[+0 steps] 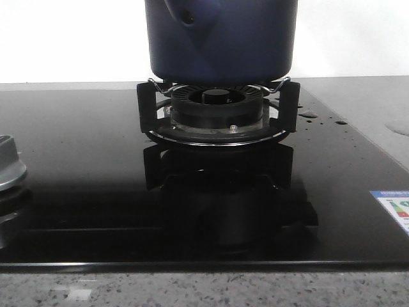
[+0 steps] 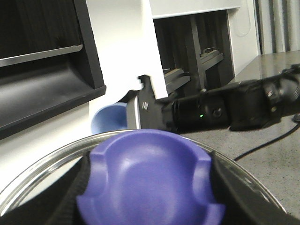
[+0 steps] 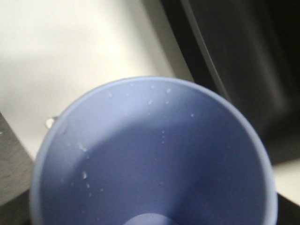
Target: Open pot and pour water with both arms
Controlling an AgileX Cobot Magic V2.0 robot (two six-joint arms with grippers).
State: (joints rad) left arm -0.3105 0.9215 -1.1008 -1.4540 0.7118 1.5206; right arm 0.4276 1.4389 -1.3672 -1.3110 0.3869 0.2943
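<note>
Apparently pot [image 1: 220, 38] on burner [image 1: 217, 109], fingers unseen

Blue cup [image 3: 154, 154]: fills most of the view, seen from above into its open mouth.
Cup rim [image 3: 140, 80]: rounded, light blue, blurred.
Inner wall: speckled with small pale droplets [image 3: 150, 101].
Cup bottom: a paler patch at the picture's lower edge.
White surface [image 3: 70, 42]: lies behind the cup.
Dark panel [image 3: 248, 61]: runs beside the white surface.
Gripper: dark finger edges visible at both lower corners.
</note>
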